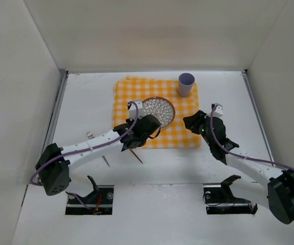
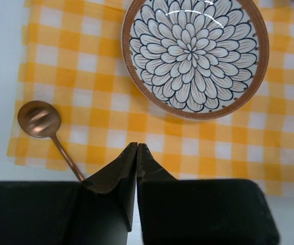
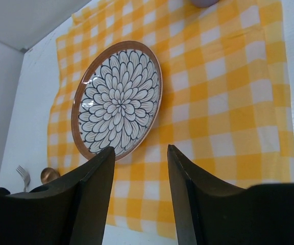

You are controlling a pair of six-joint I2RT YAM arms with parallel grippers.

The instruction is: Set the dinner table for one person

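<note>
The dinner table is a white surface with a yellow-and-white checkered cloth on it. A flower-patterned plate with a brown rim lies on the cloth; it also shows in the left wrist view and the right wrist view. A lilac cup stands at the cloth's far right corner. A copper spoon lies at the cloth's near left corner. My left gripper is nearly shut and empty, just in front of the plate. My right gripper is open and empty over the cloth's right part.
A small fork lies on the table left of the cloth, and shows in the right wrist view. Two thin utensil handles stick out near the left arm. White walls enclose the table on three sides.
</note>
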